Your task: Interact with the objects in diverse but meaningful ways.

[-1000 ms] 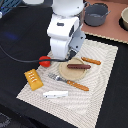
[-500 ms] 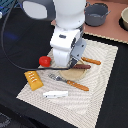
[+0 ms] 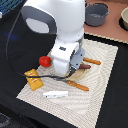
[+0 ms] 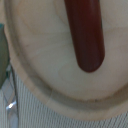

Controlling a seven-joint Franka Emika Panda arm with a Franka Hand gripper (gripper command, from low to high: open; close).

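My gripper [image 3: 71, 71] hangs low over the tan round plate [image 3: 81, 74]; the white hand hides its fingers, but a fingertip shows at the wrist view's left edge. The reddish-brown sausage stick [image 3: 85, 66] lies on the plate, and the wrist view shows it close up [image 4: 86, 35] on the plate [image 4: 45, 65]. The red tomato [image 3: 44, 61] and the yellow-orange bread block [image 3: 33, 79] lie at the exterior view's left. The white fish-like piece [image 3: 55, 94] lies near the mat's front. One orange-handled utensil [image 3: 93, 62] lies behind the plate, another [image 3: 77, 85] in front.
Everything sits on a striped cream placemat [image 3: 102, 90] on a dark table. A grey pot [image 3: 96, 14] and a pale bowl [image 3: 124, 18] stand at the back on a tan surface. A black cable [image 3: 10, 55] loops at the exterior view's left.
The arm has come down and forward over the plate, and the hand now covers most of the plate and the sausage. The objects on the mat have not moved.
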